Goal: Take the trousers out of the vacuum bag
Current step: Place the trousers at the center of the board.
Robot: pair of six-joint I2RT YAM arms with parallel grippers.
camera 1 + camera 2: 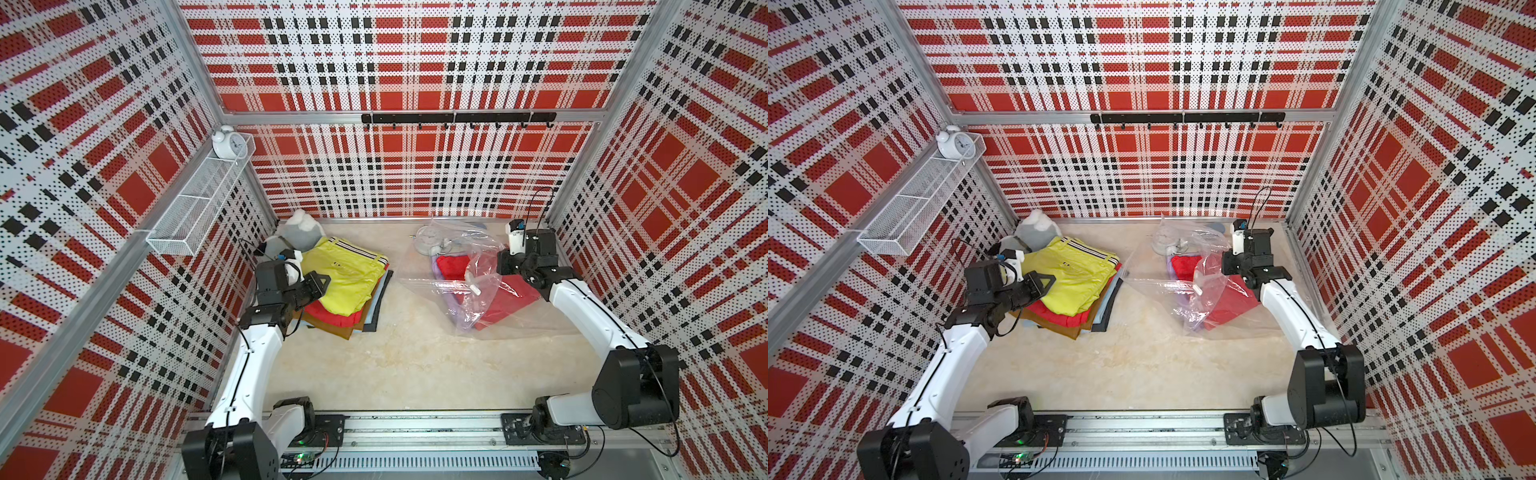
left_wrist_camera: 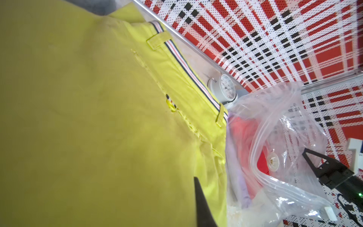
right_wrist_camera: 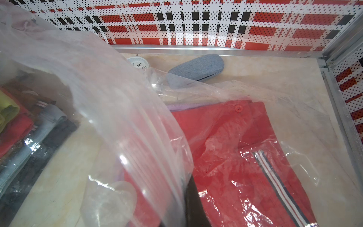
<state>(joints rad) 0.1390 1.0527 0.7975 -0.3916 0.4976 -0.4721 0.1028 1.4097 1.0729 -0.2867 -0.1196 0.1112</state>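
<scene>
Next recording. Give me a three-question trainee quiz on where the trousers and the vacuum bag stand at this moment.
1. True or false: the vacuum bag is empty.
2. Which trousers lie on top of the stack outside the bag? A) red B) yellow-green C) lilac
3. Fill in: the ___ hand pinches the bag's plastic and holds it up.
Key:
1. False: red trousers and lilac trousers lie inside it.
2. B, the yellow-green trousers.
3. Right: the right hand is shut on the bag.
</scene>
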